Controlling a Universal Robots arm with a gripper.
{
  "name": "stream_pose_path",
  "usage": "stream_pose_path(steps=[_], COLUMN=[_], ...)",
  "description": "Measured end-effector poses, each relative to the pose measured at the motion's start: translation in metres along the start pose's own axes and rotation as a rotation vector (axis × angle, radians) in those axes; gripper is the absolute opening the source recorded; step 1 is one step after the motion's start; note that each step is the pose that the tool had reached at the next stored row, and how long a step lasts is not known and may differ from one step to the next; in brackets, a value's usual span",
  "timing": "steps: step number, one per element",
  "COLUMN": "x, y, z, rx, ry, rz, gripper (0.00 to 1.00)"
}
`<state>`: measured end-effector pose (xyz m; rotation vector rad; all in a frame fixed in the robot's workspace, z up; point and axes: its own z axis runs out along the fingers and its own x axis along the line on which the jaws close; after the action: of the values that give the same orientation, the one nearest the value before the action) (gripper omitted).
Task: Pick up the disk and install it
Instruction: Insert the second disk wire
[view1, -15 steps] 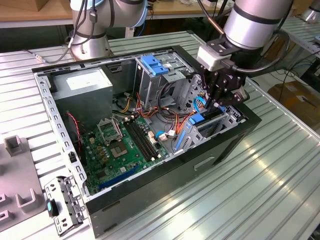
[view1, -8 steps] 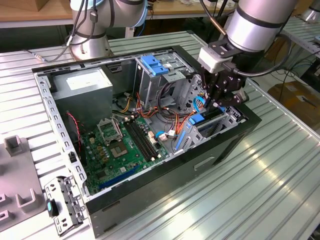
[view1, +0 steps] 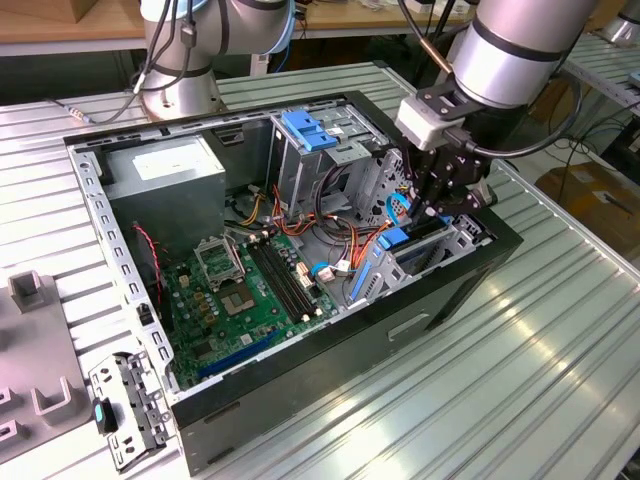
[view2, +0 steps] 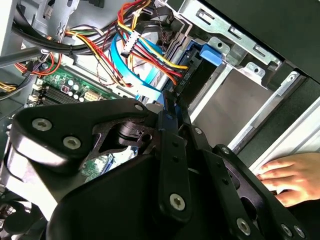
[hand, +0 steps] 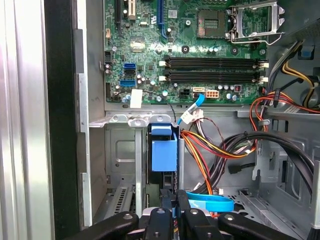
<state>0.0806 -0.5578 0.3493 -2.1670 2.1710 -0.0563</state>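
The black two-fingered gripper (view1: 432, 205) reaches down into the open black computer case (view1: 420, 310), its fingers pinched on the flat black disk with blue side rails (hand: 164, 155), held edge-on (presumably to slide cleanly) in the metal drive bay (hand: 122, 150) beside the green motherboard (hand: 185, 50).

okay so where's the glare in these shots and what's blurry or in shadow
Exterior view: strong glare streaks on the ribbed metal table; the computer case front wall is dark. Second wrist view: the gripper body looms close and soft, a hand looks washed out. First wrist view: evenly lit, the motherboard is sharp, the bay around the disk is shadowed.
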Motion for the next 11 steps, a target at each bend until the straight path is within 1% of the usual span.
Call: stream_pose_path(steps=[5, 11], x=[0.0004, 0.0007], y=[-0.0014, -0.0013], z=[0.0011, 0.0039], rx=[0.0000, 0.0000], ry=[-0.0004, -0.0002], rz=[0.000, 0.000], gripper=[0.16, 0.16])
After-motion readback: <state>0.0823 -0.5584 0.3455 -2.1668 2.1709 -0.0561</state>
